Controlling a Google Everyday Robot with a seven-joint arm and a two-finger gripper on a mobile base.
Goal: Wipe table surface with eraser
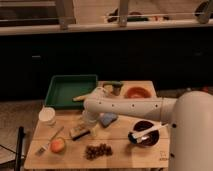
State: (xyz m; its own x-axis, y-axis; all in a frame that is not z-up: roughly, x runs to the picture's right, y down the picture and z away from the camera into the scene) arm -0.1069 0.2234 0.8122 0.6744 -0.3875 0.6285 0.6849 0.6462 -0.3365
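The eraser, a small pale-topped block with a dark side, lies on the light wooden table surface left of centre. My gripper hangs down from the white arm that reaches in from the right. It is just right of and above the eraser, close to it; I cannot tell if it touches. A blue pad lies just right of the gripper, partly under the arm.
A green tray stands at the back left, with a white cup in front of it. A fork, an orange fruit and grapes lie along the front. A dark bowl is at right, an orange bowl at the back.
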